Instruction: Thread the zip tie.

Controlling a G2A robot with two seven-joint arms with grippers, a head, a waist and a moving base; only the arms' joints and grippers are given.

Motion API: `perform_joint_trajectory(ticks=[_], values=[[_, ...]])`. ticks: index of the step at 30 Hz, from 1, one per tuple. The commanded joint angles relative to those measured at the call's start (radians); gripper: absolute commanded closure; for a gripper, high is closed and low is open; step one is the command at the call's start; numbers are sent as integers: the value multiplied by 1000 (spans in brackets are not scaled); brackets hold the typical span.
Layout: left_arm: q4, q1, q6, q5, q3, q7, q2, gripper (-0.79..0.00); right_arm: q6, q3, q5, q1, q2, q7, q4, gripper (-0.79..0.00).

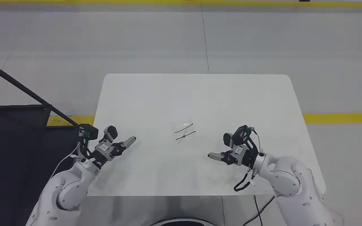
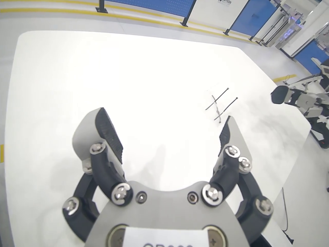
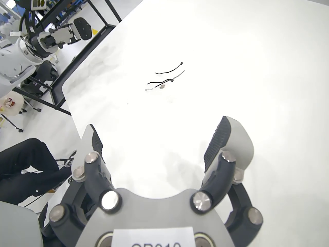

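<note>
Top view, near edge: the grey-and-black two-fingered left gripper (image 1: pixel 120 138) and its twin, the right gripper (image 1: pixel 222 147), sit over the near part of the table. They are well apart, and each is angled in toward the middle.
Left gripper state: released. In its wrist view the ribbed black pads (image 2: pixel 109 132) stand wide apart with bare tabletop between them, grasping nothing.
Right gripper state: likewise released, with the jaws spread wide and nothing held.
Zip ties: two thin black plastic zip ties (image 1: pixel 185 131) lie flat on the table, between the two grippers and a little farther out, touched by neither.
Look: each is a slim, slightly wavy strip with a small head at one end. They lie close and roughly parallel, both unlooped.
Pale strand: a thin whitish-grey strip (image 3: pixel 177 75) lies among the black pair; whether it is another tie I cannot tell.
Table: a white rectangular top with rounded corners (image 1: pixel 169 93), running on past the ties to its far edge.
Floor: grey floor (image 1: pixel 254 39) lies beyond the table.
</note>
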Motion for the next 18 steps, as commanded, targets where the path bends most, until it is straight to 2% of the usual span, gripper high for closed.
perform_joint_trajectory(ticks=[1, 6, 8, 14, 18], values=[[4, -15, -9, -52, 9, -23, 0, -785, 47, -34, 27, 37, -4, 42, 15, -785], [37, -55, -6, -136, 34, -42, -2, -785, 133, -110, 214, 178, -17, 190, 120, -785], [59, -71, -23, -186, 35, -64, 0, -785, 135, -139, 284, 236, -22, 245, 174, -785], [89, -93, -77, -263, 41, -148, 6, -785, 155, -200, 391, 363, -37, 296, 333, -785], [89, -93, -77, -263, 41, -148, 6, -785, 167, -258, 438, 432, -52, 313, 425, -785]])
